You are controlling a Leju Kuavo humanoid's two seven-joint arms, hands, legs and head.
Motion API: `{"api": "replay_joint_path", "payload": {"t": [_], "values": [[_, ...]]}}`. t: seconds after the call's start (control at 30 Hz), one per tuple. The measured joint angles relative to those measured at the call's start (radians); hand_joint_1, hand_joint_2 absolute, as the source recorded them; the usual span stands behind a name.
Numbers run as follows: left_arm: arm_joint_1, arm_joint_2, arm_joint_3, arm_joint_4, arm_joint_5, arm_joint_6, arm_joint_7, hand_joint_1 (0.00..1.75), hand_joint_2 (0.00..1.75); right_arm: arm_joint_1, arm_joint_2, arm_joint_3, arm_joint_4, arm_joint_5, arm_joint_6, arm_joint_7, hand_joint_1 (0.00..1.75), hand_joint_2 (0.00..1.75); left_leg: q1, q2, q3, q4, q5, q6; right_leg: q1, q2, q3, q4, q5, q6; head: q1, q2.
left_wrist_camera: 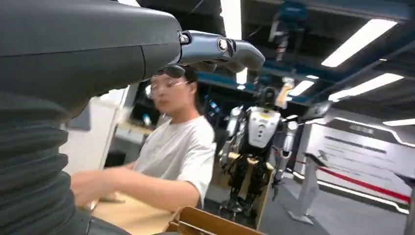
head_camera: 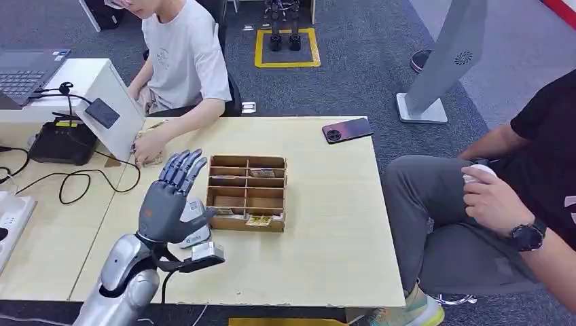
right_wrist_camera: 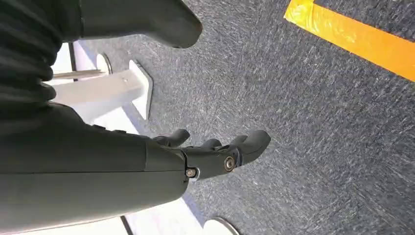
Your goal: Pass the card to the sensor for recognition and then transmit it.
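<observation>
Head view, looking down: a pale wood worktop (head_camera: 326, 224) fills the middle. A person in a light tee (head_camera: 183, 54) sits at its far side, one hand resting on the worktop near the white slanted sensor stand (head_camera: 109, 109), which carries a small dark reader pad. A second person in a black top (head_camera: 536, 156) sits at the right w/ a wristwatch, holding a small white object. Centre of the worktop: a low cardboard tray (head_camera: 246, 193) split into compartments, cards lying in several; detail too small to read. Robot's left hand (head_camera: 168, 200) is raised just left of the tray, palm side away from camera, fingers spread and pointing up toward the far person; it holds no card, and the white thing by its thumb is a device lying on the worktop beneath. A dark phone (head_camera: 346, 129) lies at the far right edge of the worktop. A laptop (head_camera: 24, 71) and a black box w/ cables sit far left. Left wrist view shows more of what the head view cuts off above the legs: another humanoid robot (left_wrist_camera: 257, 147) standing behind the seated person, under ceiling lights. Right wrist view looks at grey carpet w/ a yellow tape line (right_wrist_camera: 352, 36); the right hand (right_wrist_camera: 215, 152) hangs there, fingers loosely apart, holding nothing.
</observation>
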Motion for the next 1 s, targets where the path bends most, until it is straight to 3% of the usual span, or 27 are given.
{"api": "replay_joint_path", "payload": {"t": [0.17,0.33,0.63,1.0], "values": [[-0.024,0.017,-0.098,0.025,-0.136,0.052,0.110,0.00,1.75,-0.009,0.000,0.000,0.000,0.013,0.003,0.019,0.00,1.75,0.000,0.000,0.000,0.000,0.001,0.000,0.000,-0.001,0.000,0.000,0.000,0.000,0.000,0.000],[-0.058,0.005,-0.142,0.094,-0.144,0.078,0.170,0.00,1.75,-0.013,0.000,0.000,0.000,0.026,0.014,0.022,0.00,1.75,0.000,0.000,0.000,0.000,0.000,0.000,0.000,0.000,0.000,0.000,0.000,0.000,0.000,0.000],[-0.105,-0.032,-0.149,0.185,-0.128,0.103,0.220,0.00,1.75,-0.013,0.000,0.000,0.000,0.029,0.013,0.018,0.00,1.75,0.000,0.000,0.000,0.000,0.000,0.000,0.000,0.000,0.000,0.000,0.000,0.000,0.000,0.000],[-0.129,-0.055,-0.148,0.250,-0.133,0.118,0.241,0.00,1.75,-0.014,0.000,0.000,0.000,0.031,0.013,0.010,0.00,1.75,0.000,0.000,0.000,0.000,0.000,0.000,0.000,0.000,0.000,0.000,0.000,0.000,0.000,0.000]]}}
